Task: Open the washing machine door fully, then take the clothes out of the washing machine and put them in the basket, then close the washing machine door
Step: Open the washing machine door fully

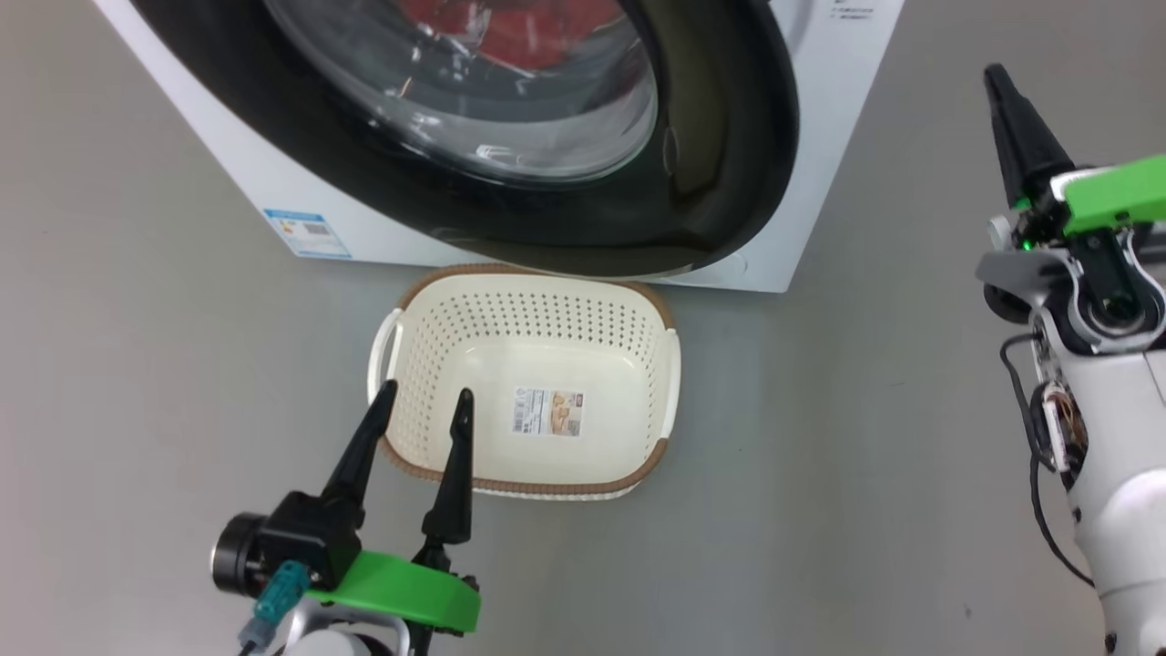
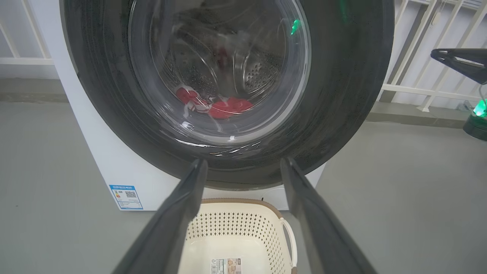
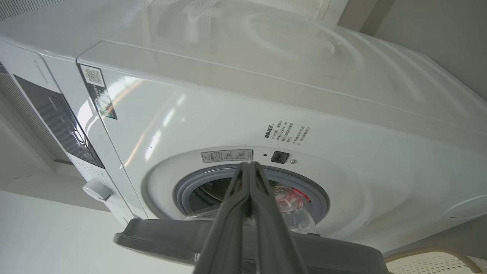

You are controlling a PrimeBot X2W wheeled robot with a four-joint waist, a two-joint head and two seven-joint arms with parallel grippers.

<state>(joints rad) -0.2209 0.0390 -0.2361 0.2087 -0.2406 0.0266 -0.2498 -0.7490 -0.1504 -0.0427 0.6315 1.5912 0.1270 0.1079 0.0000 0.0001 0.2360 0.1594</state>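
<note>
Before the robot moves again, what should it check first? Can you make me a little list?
1. Washing machine door fully open: not ok, only ajar.
2. Clothes taken out: not ok, inside the washing machine.
3. Basket empty and waiting: ok.
4. Door's swing clears the basket: cannot tell.
5. Left gripper open: ok, above the basket.
6. Right gripper free: ok, shut on nothing.

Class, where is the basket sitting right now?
In the head view, the basket sits on the floor at centre, before the washing machine, far rim under the door, left pincer over its near-left corner.
</note>
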